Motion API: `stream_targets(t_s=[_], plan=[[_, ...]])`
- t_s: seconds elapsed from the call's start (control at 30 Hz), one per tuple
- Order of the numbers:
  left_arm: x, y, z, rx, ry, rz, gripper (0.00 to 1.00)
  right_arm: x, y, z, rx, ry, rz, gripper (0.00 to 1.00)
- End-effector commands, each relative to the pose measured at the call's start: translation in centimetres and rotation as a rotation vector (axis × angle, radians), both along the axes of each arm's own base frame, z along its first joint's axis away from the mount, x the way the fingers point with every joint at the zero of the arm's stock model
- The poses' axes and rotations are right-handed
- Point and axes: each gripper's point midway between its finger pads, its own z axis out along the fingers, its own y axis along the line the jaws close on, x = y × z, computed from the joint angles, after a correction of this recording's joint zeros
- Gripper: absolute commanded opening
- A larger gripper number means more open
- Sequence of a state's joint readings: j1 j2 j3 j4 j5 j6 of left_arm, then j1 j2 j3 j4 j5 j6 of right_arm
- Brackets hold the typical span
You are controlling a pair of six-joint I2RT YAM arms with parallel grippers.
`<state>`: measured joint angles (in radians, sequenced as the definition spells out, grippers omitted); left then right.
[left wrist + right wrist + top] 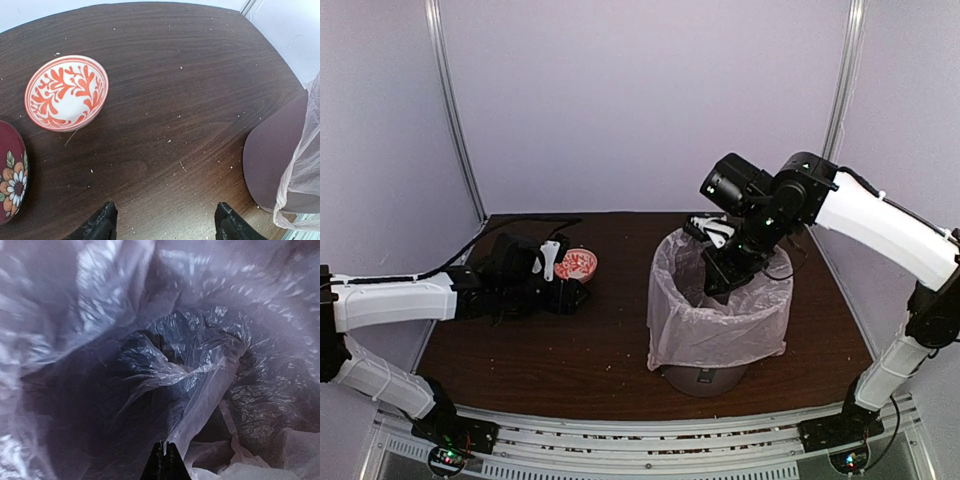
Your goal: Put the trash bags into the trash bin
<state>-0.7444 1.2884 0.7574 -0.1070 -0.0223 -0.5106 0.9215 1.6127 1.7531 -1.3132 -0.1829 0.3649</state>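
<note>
The trash bag [715, 320] is pale, translucent and crinkly. It is draped over the rim of the mauve-brown trash bin [705, 378] and hangs down its outside. Only the bin's base shows below it. My right gripper [718, 278] reaches down into the bin's mouth. In the right wrist view it [165, 446] is shut on a fold of the trash bag [200, 375], deep inside the lined bin. My left gripper [165, 210] is open and empty low over the table, left of the bin [270, 165] and the bag's hanging edge [305, 170].
A red-and-white patterned bowl [66, 92] sits on the dark wood table by my left gripper and also shows in the top view [576, 265]. A dark red floral dish [11, 175] lies at the left edge. Cables run along the back left.
</note>
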Motion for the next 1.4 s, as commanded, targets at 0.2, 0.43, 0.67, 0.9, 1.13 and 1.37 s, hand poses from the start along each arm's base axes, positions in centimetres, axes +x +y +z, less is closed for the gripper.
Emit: stream_targets(t_s=[0.2, 0.43, 0.67, 0.9, 1.13, 1.37], plan=[[0.7, 1.0, -0.3, -0.008, -0.032, 0.036, 0.69, -0.7, -1.1, -7.3, -0.204, 0.068, 0.071, 0.00], [0.6, 1.0, -1.1, 0.001, -0.006, 0.033, 0.69, -1.4, -1.6, -12.7, -0.251, 0.111, 0.089, 0.00], [0.6, 0.5, -1.4, -0.008, 0.016, 0.022, 0.69, -1.8, -1.3, -17.7, -0.291, 0.161, 0.126, 0.00], [1.0, 0.0, -1.1, 0.007, 0.024, 0.005, 0.69, -2.6, -1.3, -21.4, -0.341, 0.199, 0.166, 0.00], [1.2, 0.2, 0.2, 0.015, 0.003, 0.013, 0.69, -3.2, -1.9, -23.3, -0.353, 0.222, 0.170, 0.00], [1.5, 0.2, 1.7, 0.009, -0.025, 0.020, 0.69, -3.2, -1.7, -23.3, -0.340, 0.212, 0.164, 0.00]])
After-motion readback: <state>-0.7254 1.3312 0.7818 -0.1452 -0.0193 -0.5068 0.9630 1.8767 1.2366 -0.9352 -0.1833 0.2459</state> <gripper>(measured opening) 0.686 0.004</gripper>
